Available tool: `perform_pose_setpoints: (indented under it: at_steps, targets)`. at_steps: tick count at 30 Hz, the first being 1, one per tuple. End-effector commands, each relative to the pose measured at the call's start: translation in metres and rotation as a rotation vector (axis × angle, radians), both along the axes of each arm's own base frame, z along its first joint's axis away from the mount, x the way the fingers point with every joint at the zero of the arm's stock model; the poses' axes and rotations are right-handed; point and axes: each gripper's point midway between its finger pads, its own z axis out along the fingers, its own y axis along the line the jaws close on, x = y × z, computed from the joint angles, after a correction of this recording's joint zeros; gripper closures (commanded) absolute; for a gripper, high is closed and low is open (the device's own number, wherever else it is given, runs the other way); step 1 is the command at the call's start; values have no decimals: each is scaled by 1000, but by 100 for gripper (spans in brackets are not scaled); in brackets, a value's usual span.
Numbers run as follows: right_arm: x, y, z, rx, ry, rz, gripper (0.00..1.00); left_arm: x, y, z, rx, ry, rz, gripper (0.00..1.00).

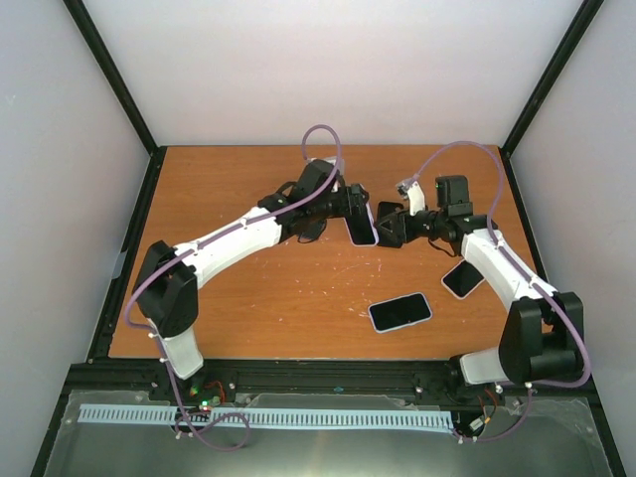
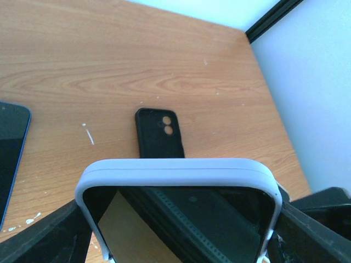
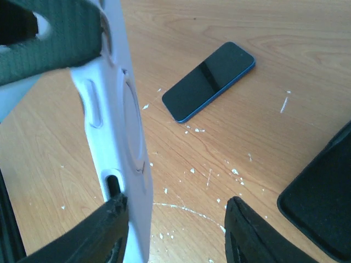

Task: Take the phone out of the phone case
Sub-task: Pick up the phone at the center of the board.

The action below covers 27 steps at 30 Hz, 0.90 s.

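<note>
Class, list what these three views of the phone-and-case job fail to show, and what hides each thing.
- Top view: the pale-rimmed phone is partly covered by the right arm.
- Left wrist view: the blue phone is cut off by the left edge.
- Right wrist view: a black object is cut off at the corner; unidentifiable.

The brown wooden table [image 1: 248,298] has little white marks and scratches on its top. A flat black phone with a blue rim [image 1: 399,312] lies near the front edge, right of the middle. A dark phone with a pale rim [image 1: 462,279] lies by the right edge. A black empty phone case with round camera holes [image 2: 159,134] lies flat farther back.
</note>
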Motion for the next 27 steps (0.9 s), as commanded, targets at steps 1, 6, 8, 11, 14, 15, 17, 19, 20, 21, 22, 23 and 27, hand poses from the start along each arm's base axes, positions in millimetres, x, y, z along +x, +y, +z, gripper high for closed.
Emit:
perform_pose_setpoints:
  at_steps: [1,6,8,11,14,15,17,19,20,21,22,23,27]
  targets:
    - [-5,13,-7,-9,-40,91,53,-2,-1,61,-138,-97,-1,37]
    - [-18,31,-2,19,-59,176,56,-6,-3,59,-141,-84,-23,37]
    - [-22,35,0,35,-59,203,57,-6,-3,58,-141,-82,-27,37]
    - [-24,37,3,55,-58,217,59,-8,-3,61,-144,-87,-32,37]
    - [-22,37,3,55,-54,212,65,-9,-1,64,-144,-96,-30,37]
    - [-21,37,2,55,-50,211,69,-9,-1,64,-143,-97,-30,37]
    - [-20,37,0,49,-44,202,78,-9,0,65,-142,-100,-30,37]
    - [-18,35,-2,40,-41,190,82,-9,0,67,-140,-107,-32,37]
    - [-17,35,-3,38,-38,186,84,-9,0,66,-136,-109,-32,37]
    - [-16,35,-4,38,-32,184,87,-8,1,67,-132,-113,-31,35]
    - [-16,35,-3,39,-29,182,88,-8,2,67,-127,-117,-29,34]
    - [-16,35,-3,43,-26,181,91,-7,2,67,-121,-121,-26,32]
    - [-14,36,-2,52,-13,172,97,-5,7,67,-92,-140,-15,24]
